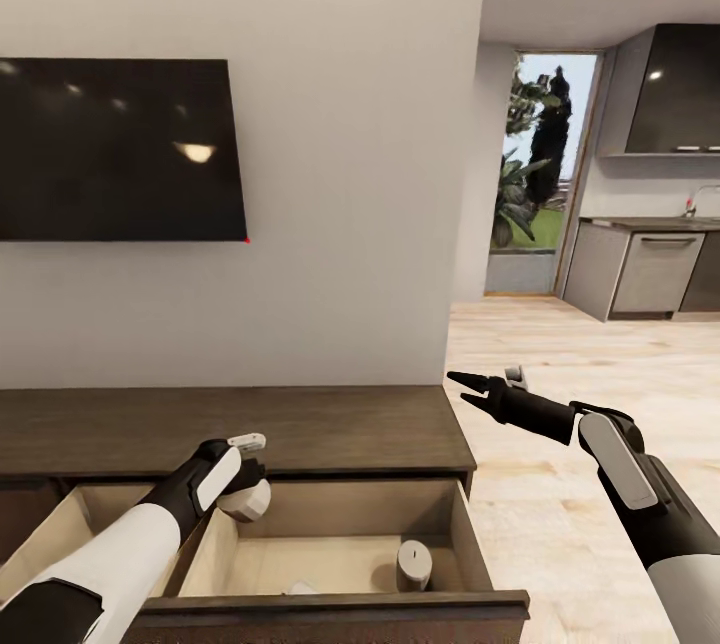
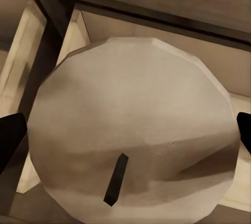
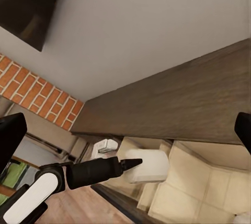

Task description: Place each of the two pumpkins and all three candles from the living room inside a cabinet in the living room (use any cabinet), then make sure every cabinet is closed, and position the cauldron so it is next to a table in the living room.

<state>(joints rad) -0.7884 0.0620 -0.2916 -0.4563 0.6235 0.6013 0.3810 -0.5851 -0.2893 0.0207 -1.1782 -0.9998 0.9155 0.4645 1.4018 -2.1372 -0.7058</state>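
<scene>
1. My left fingers (image 1: 250,474) are closed on a candle (image 1: 247,499), holding it over the open drawer (image 1: 330,604) of the cabinet (image 1: 300,429). In the left wrist view the candle's pale round top (image 2: 130,130) sits between my two dark fingertips (image 2: 10,138), wick (image 2: 116,179) facing the camera, so the grip is on its sides and it hangs tilted.

2. I hold it above the drawer's back part, just beside the inner divider (image 2: 49,31), so that a straight lowering puts it on the beige floor and not on a partition.

3. Another candle (image 1: 413,564) already stands upright in the drawer's right front part, near the side wall. A pale bit (image 1: 298,588) shows at the front edge; I cannot tell what it is. I judge that keeping my candle well apart from the standing one avoids knocking it over.

4. My right fingers (image 1: 470,386) hang out past the cabinet's right end, over the wooden floor (image 1: 560,484), holding nothing. In the head view the tips stand apart, and the right wrist view shows them at opposite edges, so they are open. Parked there, they stay clear of the drawer.

5. The drawer stands pulled out because items are going in; closing it comes afterwards.
</scene>
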